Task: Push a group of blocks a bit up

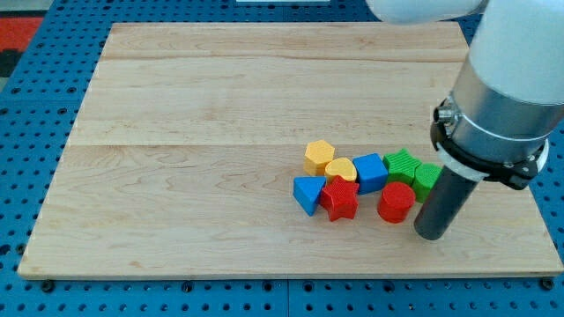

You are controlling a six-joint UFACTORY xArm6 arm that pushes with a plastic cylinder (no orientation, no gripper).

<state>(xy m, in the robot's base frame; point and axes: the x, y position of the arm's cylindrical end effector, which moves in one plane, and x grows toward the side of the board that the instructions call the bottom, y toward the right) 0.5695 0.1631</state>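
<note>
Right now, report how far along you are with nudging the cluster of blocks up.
Done: nothing I can confirm; the blocks sit clustered in the board's lower right half. In hand: my tip rests beside the red cylinder, just below the green block. Left: pushing the cluster, including the blue cube and red star, toward the view's top.

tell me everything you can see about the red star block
The red star block is a ridged, plastic-looking star lying flat on the wooden board, at the cluster's lower edge. It touches the blue triangle on the view's left and the yellow heart above. My tip sits well off to the view's right.
</note>
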